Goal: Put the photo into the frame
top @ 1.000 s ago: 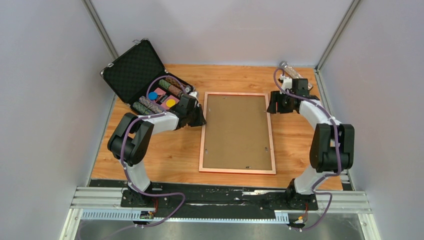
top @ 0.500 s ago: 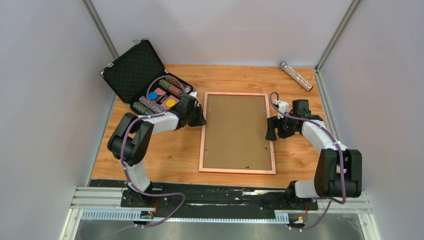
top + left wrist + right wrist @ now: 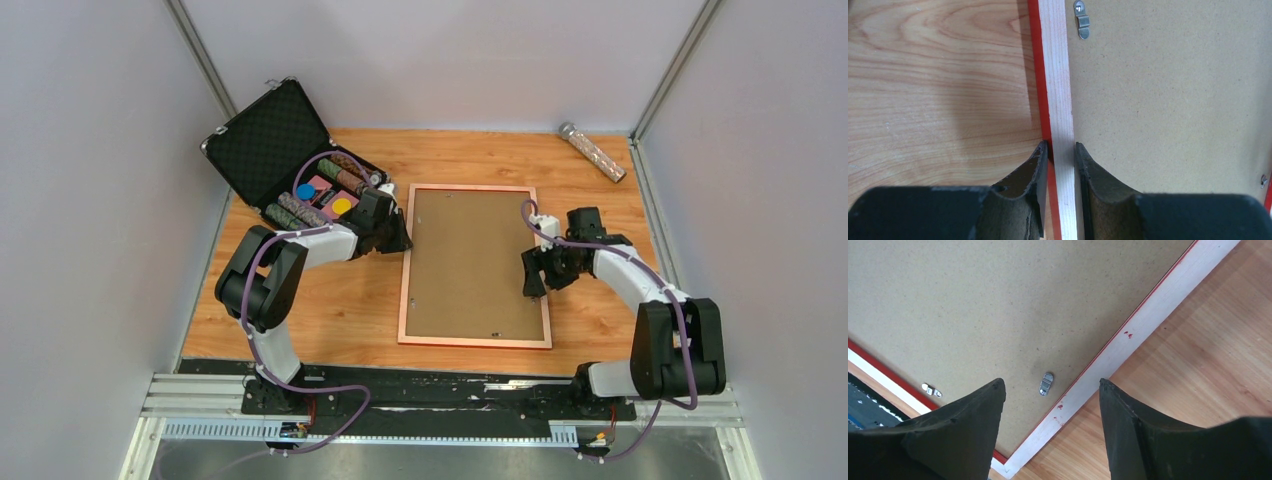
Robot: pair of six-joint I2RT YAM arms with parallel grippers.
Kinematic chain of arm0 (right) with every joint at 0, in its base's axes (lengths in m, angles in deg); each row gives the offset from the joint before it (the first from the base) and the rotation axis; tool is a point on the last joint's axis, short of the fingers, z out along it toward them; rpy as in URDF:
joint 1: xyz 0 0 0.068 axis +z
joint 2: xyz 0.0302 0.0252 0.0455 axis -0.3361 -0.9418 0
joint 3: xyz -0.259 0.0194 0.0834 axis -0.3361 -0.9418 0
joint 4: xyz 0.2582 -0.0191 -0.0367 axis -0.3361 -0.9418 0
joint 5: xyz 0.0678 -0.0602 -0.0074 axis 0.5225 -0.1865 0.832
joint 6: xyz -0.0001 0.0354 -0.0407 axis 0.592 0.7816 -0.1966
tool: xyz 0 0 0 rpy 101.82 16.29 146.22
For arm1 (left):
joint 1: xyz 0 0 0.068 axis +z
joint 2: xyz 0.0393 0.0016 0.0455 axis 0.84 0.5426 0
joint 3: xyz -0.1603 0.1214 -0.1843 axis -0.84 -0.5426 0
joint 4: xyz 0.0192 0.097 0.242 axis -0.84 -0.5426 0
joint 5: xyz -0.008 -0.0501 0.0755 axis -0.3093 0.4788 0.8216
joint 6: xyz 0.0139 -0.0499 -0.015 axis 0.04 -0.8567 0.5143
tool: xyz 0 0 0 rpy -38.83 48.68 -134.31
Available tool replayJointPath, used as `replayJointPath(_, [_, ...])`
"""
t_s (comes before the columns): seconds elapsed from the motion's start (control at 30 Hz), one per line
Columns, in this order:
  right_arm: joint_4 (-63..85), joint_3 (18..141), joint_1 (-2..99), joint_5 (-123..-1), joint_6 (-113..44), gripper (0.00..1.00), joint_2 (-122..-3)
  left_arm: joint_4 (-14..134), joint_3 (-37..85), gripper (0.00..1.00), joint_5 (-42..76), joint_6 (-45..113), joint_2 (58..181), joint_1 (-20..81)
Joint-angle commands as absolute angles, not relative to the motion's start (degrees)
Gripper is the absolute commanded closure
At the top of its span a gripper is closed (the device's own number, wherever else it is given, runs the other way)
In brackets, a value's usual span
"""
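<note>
The frame (image 3: 404, 290), probably light yet stiff, is best held by its thin rail: left hand (image 3: 1062, 150) pinches the left one, right hand (image 3: 1050, 383) spread wide over a clip (image 3: 1046, 384).

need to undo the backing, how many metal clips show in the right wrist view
2. First clip beside the frame's long rail, centre of view; second clip by the short rail, lower left. More may lie outside this view.

Overhead rear view; wrist views close over the frame (image 3: 1057, 75)
</note>
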State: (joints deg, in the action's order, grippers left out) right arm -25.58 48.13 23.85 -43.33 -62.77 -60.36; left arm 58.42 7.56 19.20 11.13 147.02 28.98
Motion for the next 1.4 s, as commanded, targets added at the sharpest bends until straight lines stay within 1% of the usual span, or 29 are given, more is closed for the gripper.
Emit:
replayJointPath(0.0, [-25.4, 47.3, 25.1, -45.6, -64.3, 0.34, -60.0, 60.1, 7.8, 0.92, 19.8, 11.1, 146.2, 28.8])
replayJointPath(0.17, [-25.3, 46.3, 25.7, -48.3, -64.6, 0.36, -60.0, 60.0, 7.7, 0.92, 19.7, 11.0, 146.0, 28.9])
replayJointPath(0.57, [-25.5, 46.2, 26.1, -51.4, -63.5, 0.34, -60.2, 60.1, 7.5, 0.92, 20.1, 11.2, 145.4, 28.8])
replayJointPath(0.83, [-26.3, 46.1, 26.1, -51.5, -63.4, 0.34, -59.1, 60.1, 7.5, 0.92, 20.2, 11.1, 145.5, 28.8])
replayJointPath(1.13, [-25.8, 47.0, 27.8, -52.0, -62.2, 0.35, -61.4, 60.2, 7.5, 0.92, 20.2, 11.1, 145.5, 28.8])
replayJointPath(1.37, [-24.3, 47.7, 28.2, -54.3, -61.1, 0.43, -63.1, 60.2, 7.6, 0.92, 20.0, 11.1, 145.7, 28.8])
